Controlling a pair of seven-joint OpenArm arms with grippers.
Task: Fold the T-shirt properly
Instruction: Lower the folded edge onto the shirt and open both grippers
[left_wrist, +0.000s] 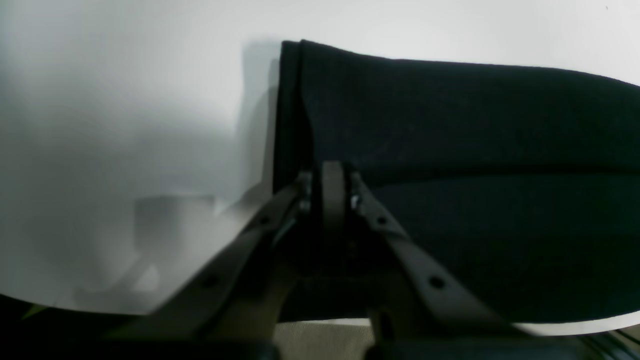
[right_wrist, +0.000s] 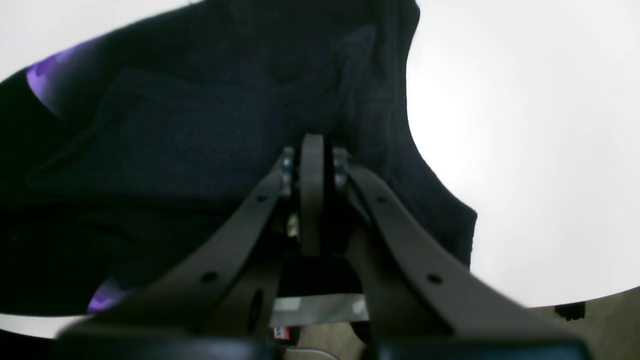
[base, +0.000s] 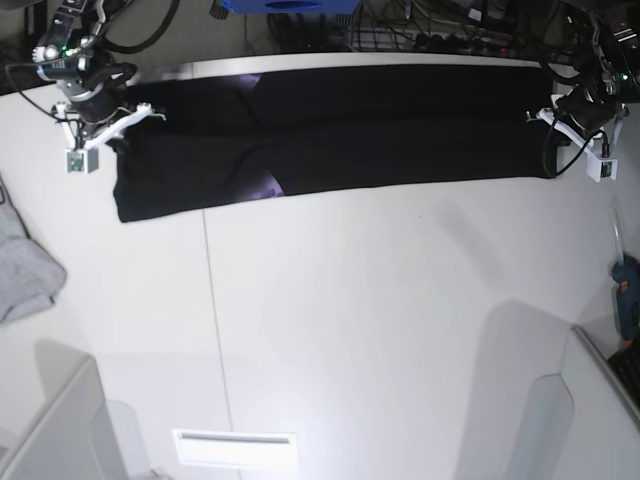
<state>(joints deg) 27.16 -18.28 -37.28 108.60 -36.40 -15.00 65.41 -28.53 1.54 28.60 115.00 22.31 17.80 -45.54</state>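
a: where's the t-shirt (base: 340, 140)?
b: stretched in a long black band along the far edge of the bench (base: 400, 330), a bit of purple print showing.
a: the pincers?
b: left gripper (left_wrist: 332, 172) is pressed together on the cloth's end at the far corner; right gripper (right_wrist: 312, 145) is pinching the opposite end. a grey garment (base: 22, 265) lies at the bench's side edge.

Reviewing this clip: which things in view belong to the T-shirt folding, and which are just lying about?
Part of the job:
- T-shirt, black, stretched in a long band across the far side of the table
- left gripper, shut on its one end
- right gripper, shut on the other end

Lying about:
- light grey garment at the table edge
- blue tool at the opposite edge
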